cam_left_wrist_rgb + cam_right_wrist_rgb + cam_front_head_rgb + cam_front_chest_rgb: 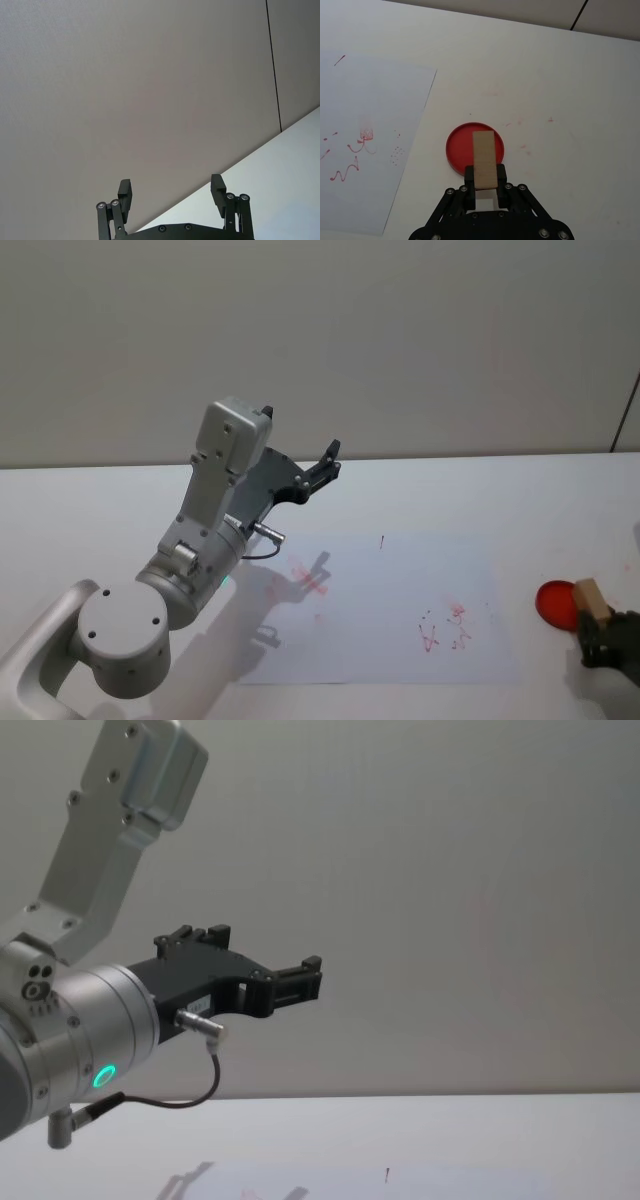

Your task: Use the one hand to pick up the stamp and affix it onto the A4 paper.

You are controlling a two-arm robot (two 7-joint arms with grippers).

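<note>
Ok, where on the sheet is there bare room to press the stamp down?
The right tool holds the stamp over the red ink pad, off the paper's right edge. Bare patches: the paper's middle between the two scribble groups, and its far right corner past the small red dash. Crowded: scribbles near the right side, and others under the raised left tool.

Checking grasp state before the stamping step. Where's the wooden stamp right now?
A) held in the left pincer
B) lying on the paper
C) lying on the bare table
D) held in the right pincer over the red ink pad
D: the right pincer grips the stamp above the red ink pad, beside the paper.
</note>
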